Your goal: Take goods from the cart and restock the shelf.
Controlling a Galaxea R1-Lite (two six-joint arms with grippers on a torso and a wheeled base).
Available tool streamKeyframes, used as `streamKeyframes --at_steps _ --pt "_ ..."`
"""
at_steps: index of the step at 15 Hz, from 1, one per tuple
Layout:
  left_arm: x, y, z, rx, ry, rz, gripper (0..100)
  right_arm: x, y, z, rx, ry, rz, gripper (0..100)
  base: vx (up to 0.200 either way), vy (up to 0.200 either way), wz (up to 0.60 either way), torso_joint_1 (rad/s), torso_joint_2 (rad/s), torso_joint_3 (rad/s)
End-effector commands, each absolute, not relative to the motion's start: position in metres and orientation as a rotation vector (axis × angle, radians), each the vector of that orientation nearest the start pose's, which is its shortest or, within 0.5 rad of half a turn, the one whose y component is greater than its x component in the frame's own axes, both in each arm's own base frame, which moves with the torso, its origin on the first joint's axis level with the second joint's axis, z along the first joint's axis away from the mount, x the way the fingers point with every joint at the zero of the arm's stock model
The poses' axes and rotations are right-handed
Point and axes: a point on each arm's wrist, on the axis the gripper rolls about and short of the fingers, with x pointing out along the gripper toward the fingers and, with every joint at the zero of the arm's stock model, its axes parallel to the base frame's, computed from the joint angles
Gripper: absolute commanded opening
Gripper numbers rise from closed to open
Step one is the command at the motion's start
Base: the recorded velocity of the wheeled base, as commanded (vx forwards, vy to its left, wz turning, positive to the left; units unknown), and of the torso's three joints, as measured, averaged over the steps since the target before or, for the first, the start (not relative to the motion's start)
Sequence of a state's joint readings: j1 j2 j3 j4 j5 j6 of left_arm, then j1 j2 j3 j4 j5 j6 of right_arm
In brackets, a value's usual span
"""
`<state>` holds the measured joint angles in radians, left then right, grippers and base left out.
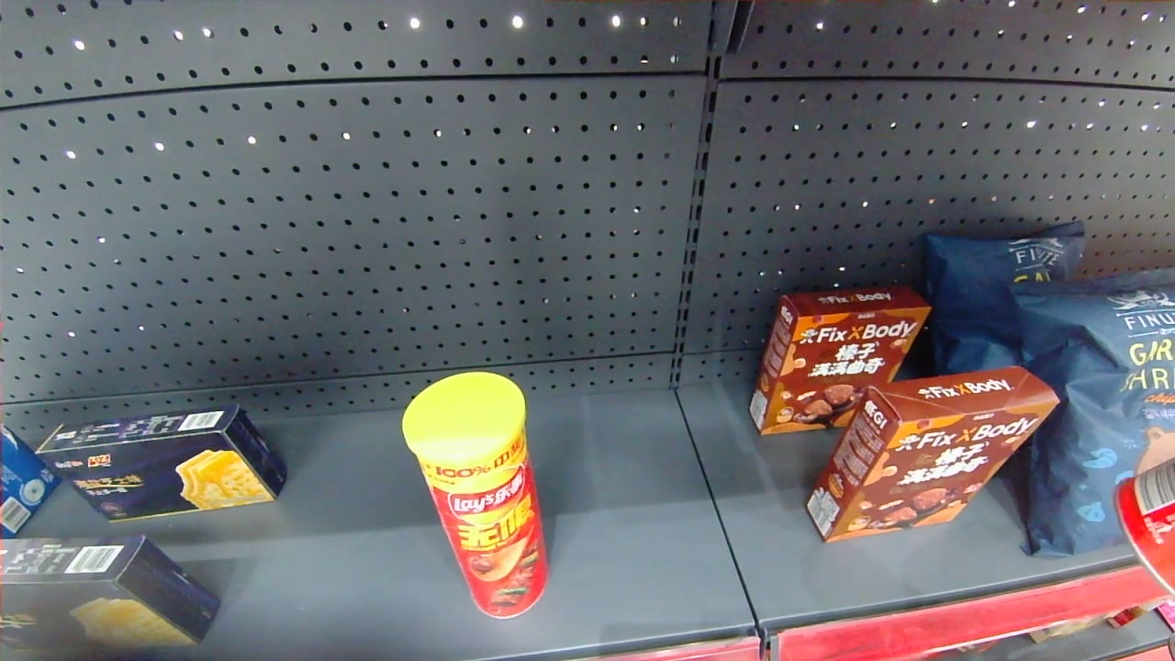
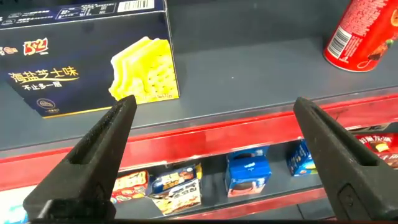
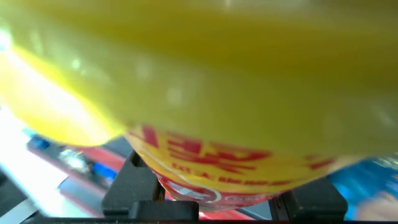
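On the left, the left gripper (image 2: pixel 213 102) hangs in front of the shelf (image 1: pixel 624 514), by a blue box (image 2: pixel 87 56). Its fingers are wide apart and hold nothing. In the middle, one can (image 1: pixel 482 496) stands on the shelf. Past it are two brown boxes (image 1: pixel 840 358), then blue bags (image 1: pixel 1092 404). At the far right, the right gripper (image 3: pixel 224 194) squeezes a new can (image 1: pixel 1147 523) in the air, off the shelf front. I think the step is putting this can away. Next it should go left to the bare spot near the first can and be set down standing, without bumping the boxes.
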<state>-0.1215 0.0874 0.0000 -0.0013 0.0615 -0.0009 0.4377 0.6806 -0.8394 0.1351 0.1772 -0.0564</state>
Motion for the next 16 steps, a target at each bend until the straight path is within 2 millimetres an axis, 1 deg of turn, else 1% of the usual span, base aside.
streamKeyframes --at_steps 1,5,6,8,10,12,13,15,16 --pt "-0.016 0.003 0.077 0.008 0.09 -0.058 100 0.037 0.027 0.293 -0.058 0.006 0.734 0 0.0 0.0 0.0 0.0 0.0 0.0" --pt "-0.016 0.003 0.077 0.008 0.09 -0.06 100 0.064 0.049 0.298 -0.06 0.041 0.791 0 0.0 0.0 0.0 0.0 0.0 0.0" --pt "-0.016 0.003 0.077 0.008 0.09 -0.058 100 0.071 0.058 0.301 -0.042 0.037 0.823 0 0.0 0.0 0.0 0.0 0.0 0.0" --pt "-0.016 0.003 0.077 0.007 0.09 -0.058 100 0.079 0.073 0.303 -0.028 0.047 0.89 0 0.0 0.0 0.0 0.0 0.0 0.0" --pt "-0.016 0.003 0.077 0.008 0.09 -0.06 100 0.092 0.094 0.299 -0.018 0.081 0.943 0 0.0 0.0 0.0 0.0 0.0 0.0" --pt "-0.016 0.003 0.077 0.008 0.09 -0.058 100 0.1 0.111 0.297 0.002 0.092 0.983 0 0.0 0.0 0.0 0.0 0.0 0.0" --pt "-0.016 0.003 0.077 0.007 0.09 -0.06 100 0.108 0.122 0.292 -0.003 0.113 0.99 0 0.0 0.0 0.0 0.0 0.0 0.0" --pt "-0.016 0.003 0.077 0.008 0.09 -0.06 100 0.119 0.134 0.286 -0.012 0.138 0.986 0 0.0 0.0 0.0 0.0 0.0 0.0" --pt "-0.016 0.003 0.077 0.007 0.09 -0.06 100 0.133 0.148 0.278 -0.022 0.156 0.938 0 0.0 0.0 0.0 0.0 0.0 0.0"
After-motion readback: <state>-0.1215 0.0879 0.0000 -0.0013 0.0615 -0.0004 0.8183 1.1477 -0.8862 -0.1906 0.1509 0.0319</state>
